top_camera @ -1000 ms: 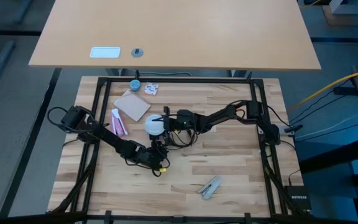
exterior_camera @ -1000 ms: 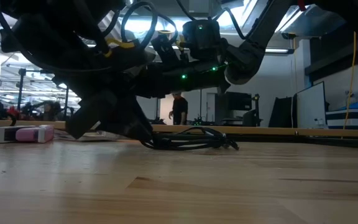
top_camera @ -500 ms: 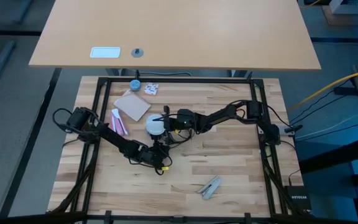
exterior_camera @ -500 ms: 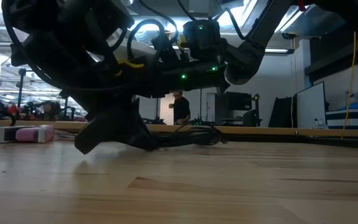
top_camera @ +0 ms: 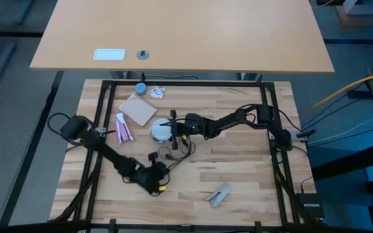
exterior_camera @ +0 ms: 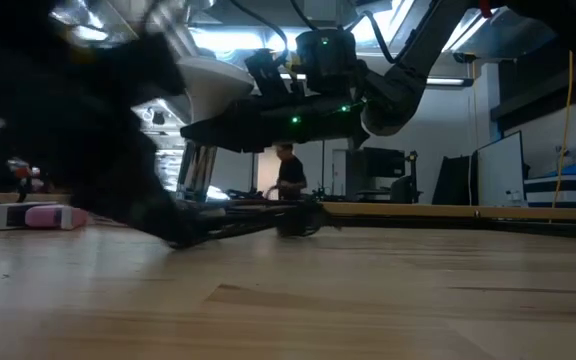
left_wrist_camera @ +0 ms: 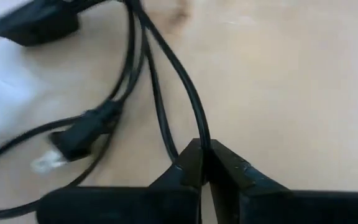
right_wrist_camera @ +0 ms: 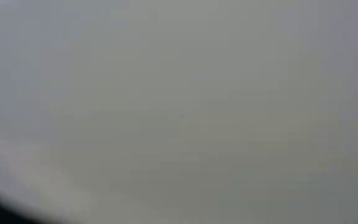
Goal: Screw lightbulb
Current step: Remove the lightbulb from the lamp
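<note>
I have the lightbulb near the middle of the table, and my right gripper is right up against it from the right; the right wrist view is filled by a pale grey surface, which I take to be the bulb's globe pressed close to the lens. I cannot tell from any view how far those fingers are parted or whether they actually grip the bulb, nor which way the bulb's neck points, since from above only the round white globe shows. My left gripper sits well apart from it, toward the near edge of the table, so the bulb lies up and away from that arm, with the black cord trailing between them. In the left wrist view the two fingers are pinched together on that cord. The right arm is plainly the nearer one for turning the bulb. I see no container holding anything; a small blue cap and a tan card lie farther back.
</note>
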Controlling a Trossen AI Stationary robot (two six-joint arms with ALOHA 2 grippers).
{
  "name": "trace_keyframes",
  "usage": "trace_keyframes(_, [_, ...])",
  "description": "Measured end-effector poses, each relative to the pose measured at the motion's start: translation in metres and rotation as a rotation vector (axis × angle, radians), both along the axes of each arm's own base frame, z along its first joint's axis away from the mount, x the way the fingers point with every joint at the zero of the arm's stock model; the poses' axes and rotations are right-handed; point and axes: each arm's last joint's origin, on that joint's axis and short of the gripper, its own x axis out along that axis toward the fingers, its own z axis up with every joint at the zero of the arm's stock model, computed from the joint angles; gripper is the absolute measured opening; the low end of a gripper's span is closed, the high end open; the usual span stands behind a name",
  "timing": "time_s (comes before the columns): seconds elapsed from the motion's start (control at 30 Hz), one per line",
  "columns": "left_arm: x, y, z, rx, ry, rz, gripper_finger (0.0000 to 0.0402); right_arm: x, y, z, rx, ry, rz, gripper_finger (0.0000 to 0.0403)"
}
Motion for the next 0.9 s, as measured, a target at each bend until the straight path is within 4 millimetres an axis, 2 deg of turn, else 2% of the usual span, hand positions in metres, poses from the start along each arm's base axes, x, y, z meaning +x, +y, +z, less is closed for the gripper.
trace_keyframes(0.17, [-0.018,-0.025,0.008,-0.173,-0.051,0.044,0.0005,0.0,0.0,0.0,0.001,0.005,0.0,0.0166])
trace_keyframes(0.43, [-0.053,-0.045,0.023,-0.448,-0.064,0.258,0.0004,0.0,0.0,-0.004,0.01,0.039,0.0,0.0166])
trace_keyframes(0.67, [-0.088,-0.05,0.029,-0.599,-0.043,0.493,0.0003,-0.001,0.002,-0.006,0.068,0.065,0.056,0.0166])
trace_keyframes(0.9, [-0.116,-0.044,0.038,-0.618,-0.091,0.663,0.0002,-0.002,0.006,-0.008,0.089,0.093,0.184,0.0166])
